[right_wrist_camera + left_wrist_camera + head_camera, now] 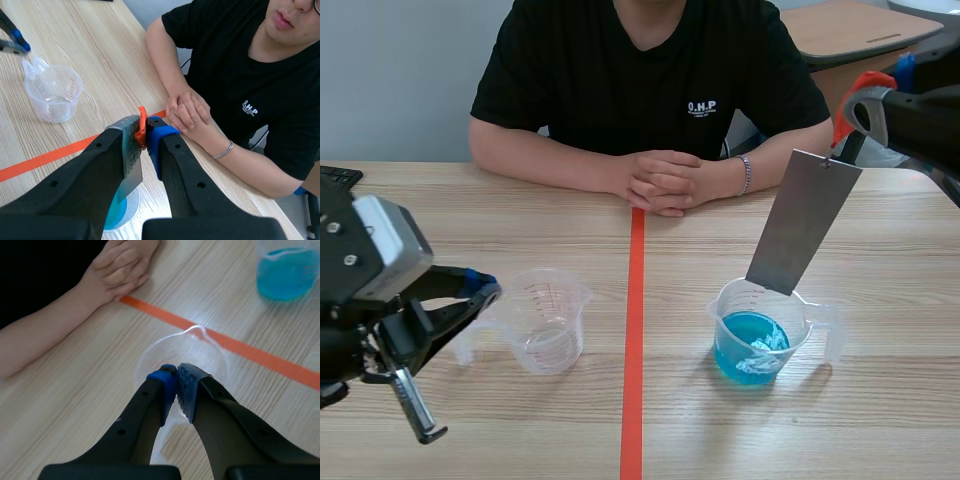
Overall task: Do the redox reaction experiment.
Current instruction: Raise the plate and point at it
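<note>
My right gripper [146, 131] is clenched on the top end of a grey metal strip [805, 220], with an orange-red tab [142, 124] squeezed between my pads at the strip's upper edge. I hold it raised over the table [880, 410], and the strip hangs below my fingers at a slant. Its lower end sits at the mouth of the cup of blue liquid [758, 340], directly under this gripper. A pale patch of reflected light lies on the blue liquid.

My left gripper [175, 385] is low over the table with its pads almost meeting. Just ahead of and under the tips is the clear cup [548, 325], which stands upright with its spout pointing away from me. Its handle runs back beneath my fingers and is not pinched between the pads. The blue cup is well ahead of this gripper and off to one side, beyond the orange tape line [633, 340] that lies between the two cups.

Past both grippers, across the table, a person in a black shirt rests clasped hands [660, 182] on the wood.
</note>
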{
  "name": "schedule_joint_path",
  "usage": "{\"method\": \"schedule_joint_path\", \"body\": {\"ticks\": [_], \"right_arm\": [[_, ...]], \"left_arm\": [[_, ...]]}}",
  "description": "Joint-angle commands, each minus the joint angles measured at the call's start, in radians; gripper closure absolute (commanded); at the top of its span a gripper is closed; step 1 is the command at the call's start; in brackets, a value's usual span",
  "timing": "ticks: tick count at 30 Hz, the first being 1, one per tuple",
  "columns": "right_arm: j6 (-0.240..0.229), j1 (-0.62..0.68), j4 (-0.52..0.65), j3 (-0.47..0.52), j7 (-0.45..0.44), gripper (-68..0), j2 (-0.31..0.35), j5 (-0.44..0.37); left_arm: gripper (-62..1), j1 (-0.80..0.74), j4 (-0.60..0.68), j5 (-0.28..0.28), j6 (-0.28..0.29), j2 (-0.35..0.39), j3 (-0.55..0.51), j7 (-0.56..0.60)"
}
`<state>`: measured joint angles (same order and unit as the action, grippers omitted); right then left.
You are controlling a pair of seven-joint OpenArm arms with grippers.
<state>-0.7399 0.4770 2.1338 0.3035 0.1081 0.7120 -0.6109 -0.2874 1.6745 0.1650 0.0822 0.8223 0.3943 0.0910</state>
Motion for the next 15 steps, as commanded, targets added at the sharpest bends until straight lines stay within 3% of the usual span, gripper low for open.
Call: {"method": "schedule_joint_path", "body": {"ticks": [1, 7, 12, 15], "right_arm": [[-0.006, -0.008, 0.014, 0.003, -0.016, -1.5, 0.013, -0.011], [-0.006, -0.008, 0.014, 0.003, -0.016, -1.5, 0.013, -0.011], [-0.006, -0.008, 0.014, 0.003, -0.016, -1.5, 0.013, -0.011], [-0.006, -0.008, 0.014, 0.003, -0.016, -1.5, 0.013, -0.011]], "left_arm": [[-4.3, 0.068, 0.014, 0.002, -0.001, -0.027, 0.039, -0.023], [-4.3, 0.251, -0.011, -0.027, -0.001, -0.118, 0.188, -0.077], [-4.3, 0.343, -0.092, -0.08, 0.018, -0.207, 0.237, -0.092], [-4.3, 0.386, -0.15, -0.084, 0.027, -0.244, 0.264, -0.088]]}}
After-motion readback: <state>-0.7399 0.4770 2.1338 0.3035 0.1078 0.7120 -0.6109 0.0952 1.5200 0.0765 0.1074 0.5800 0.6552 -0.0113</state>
